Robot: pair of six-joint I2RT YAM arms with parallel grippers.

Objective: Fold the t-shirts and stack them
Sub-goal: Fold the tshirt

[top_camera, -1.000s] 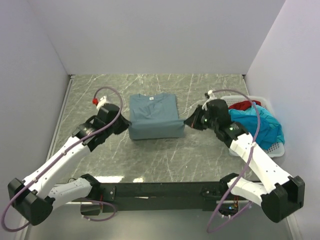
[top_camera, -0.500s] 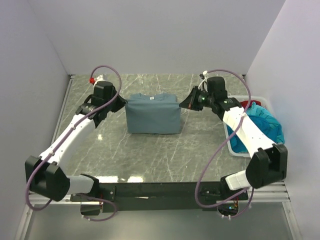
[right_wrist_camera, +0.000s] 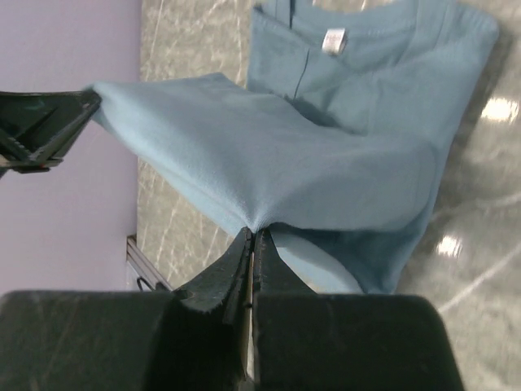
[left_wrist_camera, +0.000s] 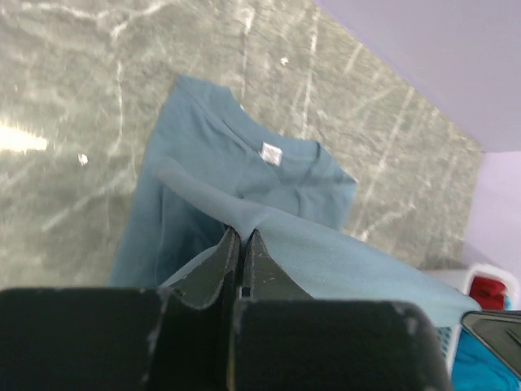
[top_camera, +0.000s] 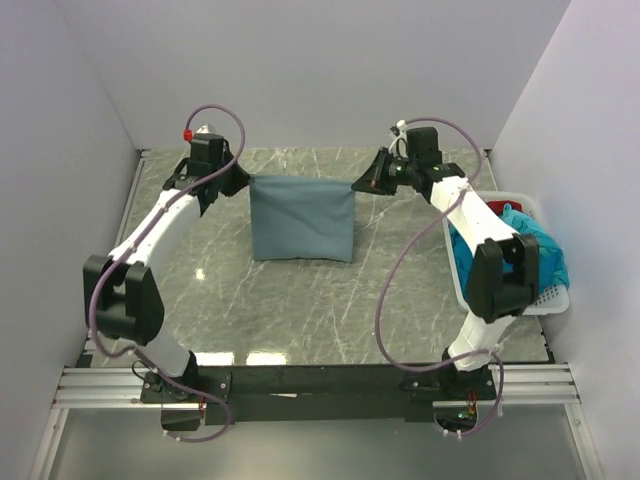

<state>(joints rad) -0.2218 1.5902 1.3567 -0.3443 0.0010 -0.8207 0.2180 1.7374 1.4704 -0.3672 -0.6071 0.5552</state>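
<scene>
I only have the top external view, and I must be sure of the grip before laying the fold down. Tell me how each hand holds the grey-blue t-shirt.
Observer: The left wrist view shows the left hand shut on a pinched ridge of the grey-blue t-shirt.
Operator: Now the right one.
Observer: The right hand is shut too, pinching the edge of the lifted layer.
Operator: Report what lies under that layer.
Observer: The collar end lies flat on the table, its white neck label facing up.
</scene>
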